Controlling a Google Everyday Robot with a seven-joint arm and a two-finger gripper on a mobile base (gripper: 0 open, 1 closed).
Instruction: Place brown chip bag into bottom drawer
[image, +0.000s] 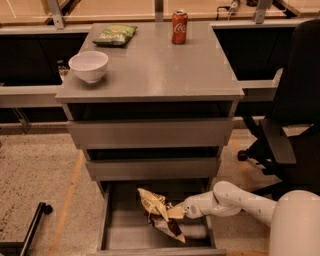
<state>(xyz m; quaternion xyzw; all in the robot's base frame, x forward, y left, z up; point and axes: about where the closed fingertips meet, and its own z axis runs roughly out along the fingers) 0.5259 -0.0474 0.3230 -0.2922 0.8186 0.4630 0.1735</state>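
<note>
Tan and dark brown chip bag (159, 210), white gripper (179, 212) clasping its right edge inside the grey bottom drawer (125, 233), grey cabinet (160, 67), white bowl (88, 65) near left, green snack bag (116, 35) far left, red can (179, 20) far, black chair (297, 115) right, speckled beige floor (32, 175).
</note>
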